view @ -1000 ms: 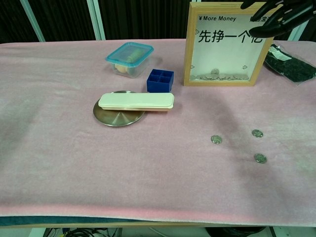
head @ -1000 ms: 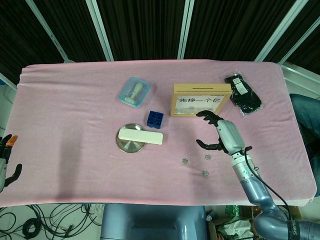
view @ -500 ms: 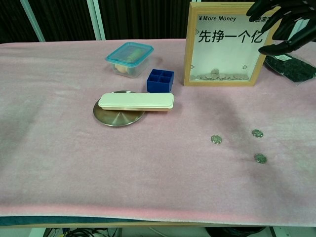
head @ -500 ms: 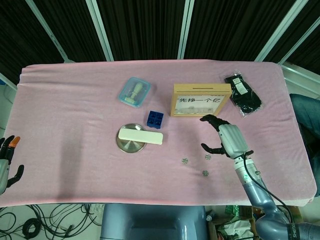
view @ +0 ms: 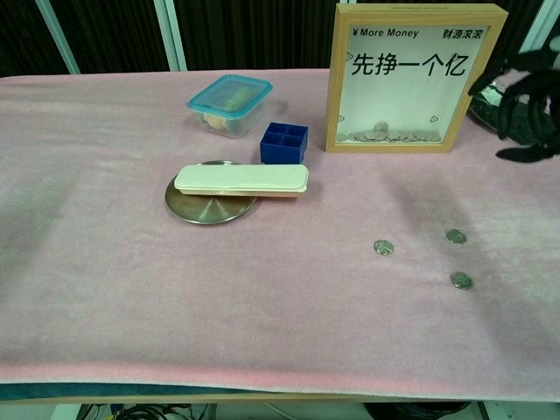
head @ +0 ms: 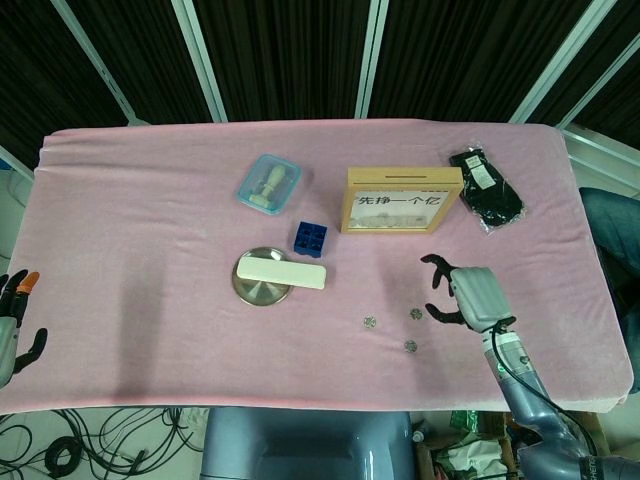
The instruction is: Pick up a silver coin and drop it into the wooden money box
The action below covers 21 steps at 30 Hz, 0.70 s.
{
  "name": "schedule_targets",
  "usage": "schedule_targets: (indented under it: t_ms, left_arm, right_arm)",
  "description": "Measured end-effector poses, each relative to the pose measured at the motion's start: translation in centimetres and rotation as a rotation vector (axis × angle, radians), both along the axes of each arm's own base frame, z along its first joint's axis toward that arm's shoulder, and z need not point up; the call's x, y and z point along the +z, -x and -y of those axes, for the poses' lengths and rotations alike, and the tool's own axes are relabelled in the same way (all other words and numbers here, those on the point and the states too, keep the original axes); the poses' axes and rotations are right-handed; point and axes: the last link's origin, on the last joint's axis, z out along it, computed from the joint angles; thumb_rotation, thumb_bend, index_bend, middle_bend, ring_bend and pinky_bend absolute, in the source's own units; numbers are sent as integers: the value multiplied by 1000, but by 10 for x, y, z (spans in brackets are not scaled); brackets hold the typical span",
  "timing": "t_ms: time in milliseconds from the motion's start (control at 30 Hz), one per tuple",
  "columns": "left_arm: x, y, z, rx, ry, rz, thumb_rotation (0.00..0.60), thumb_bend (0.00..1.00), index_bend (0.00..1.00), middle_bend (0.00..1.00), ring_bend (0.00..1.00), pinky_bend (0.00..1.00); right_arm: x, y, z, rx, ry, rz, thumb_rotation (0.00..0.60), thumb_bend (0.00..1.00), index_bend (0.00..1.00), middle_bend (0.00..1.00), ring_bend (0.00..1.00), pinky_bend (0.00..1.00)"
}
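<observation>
Silver coins (head: 416, 314) lie loose on pink surface (head: 150, 260), six o'clock of money box (head: 403, 200). My right hand (head: 468, 297), fingers spread, empty, has pulled back from box toward coins; pickup pending.

A cream case (head: 282, 272) lies across a steel dish (head: 258, 288) (blue tray (head: 310, 238) just beside).

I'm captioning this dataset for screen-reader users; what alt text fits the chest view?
Three silver coins lie loose on a pink cloth, in front of an upright wooden money box with coins inside; the robot's right hand hovers at the right edge, fingers spread, holding nothing. Left of the box sit a blue tray, a lidded container and a cream case on a metal dish.
</observation>
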Motion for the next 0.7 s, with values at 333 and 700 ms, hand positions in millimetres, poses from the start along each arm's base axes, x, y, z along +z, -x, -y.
schedule_targets:
  t_ms: [333,700]
  left_arm:
    - [-1,0,0,4,1,-5,600,403,65,42,0,0]
    - [-1,1,-1,6,3,-6,600,403,65,42,0,0]
  right_arm:
    - [-47,45,-19,-11,-46,-186,600,239,298,677,770,793]
    - [-81,55,-22,-12,-71,-216,600,239,297,688,776,798]
